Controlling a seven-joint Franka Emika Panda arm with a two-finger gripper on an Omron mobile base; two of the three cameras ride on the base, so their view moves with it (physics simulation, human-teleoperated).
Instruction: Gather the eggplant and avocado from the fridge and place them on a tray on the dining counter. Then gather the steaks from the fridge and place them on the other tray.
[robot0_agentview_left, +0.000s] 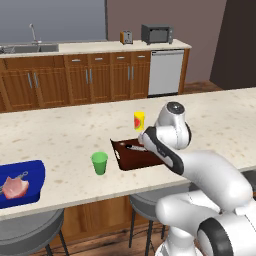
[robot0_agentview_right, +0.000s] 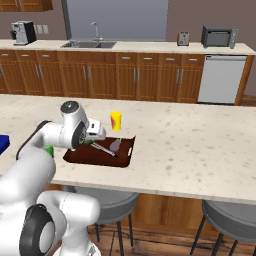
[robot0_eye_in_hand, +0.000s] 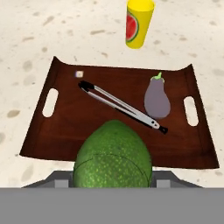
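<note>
one avocado (robot0_eye_in_hand: 113, 155), one eggplant (robot0_eye_in_hand: 156, 100), one tray (robot0_eye_in_hand: 65, 127).

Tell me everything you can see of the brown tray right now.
The brown tray is a flat, dark reddish-brown rectangle that looks like wood, with a low rim and a cut-out handle at each end. It lies flat on the dining counter, near the yellow cup. On it lie the eggplant and metal tongs placed diagonally. The gripper holds the avocado above its near edge.

No readable text anywhere; the yellow cup (robot0_eye_in_hand: 139, 22) bears a watermelon picture.
</note>
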